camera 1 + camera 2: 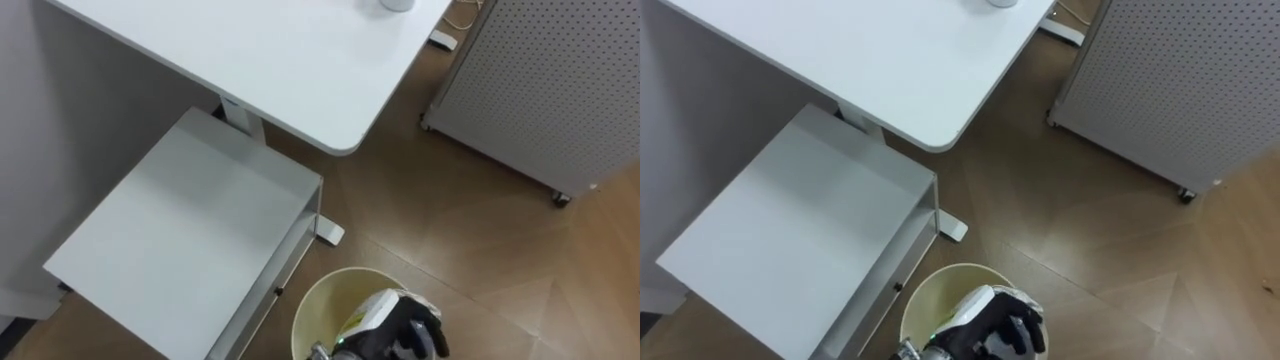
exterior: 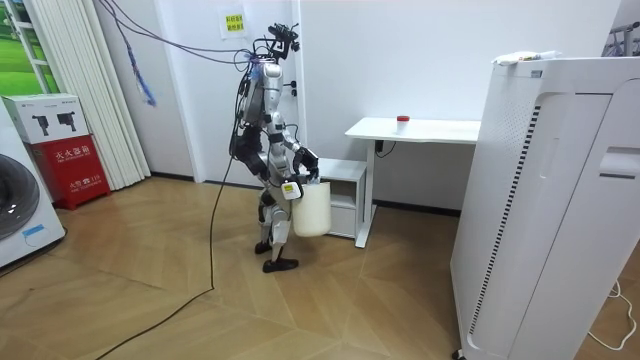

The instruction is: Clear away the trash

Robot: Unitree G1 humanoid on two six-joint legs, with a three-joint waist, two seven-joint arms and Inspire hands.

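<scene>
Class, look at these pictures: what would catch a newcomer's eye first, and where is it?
The pale round bin at the bottom of the eye views, with a dark robot hand held over its open mouth. In the room view the robot stands holding that bin in front of the white desk, with a low white shelf unit beside it.
</scene>
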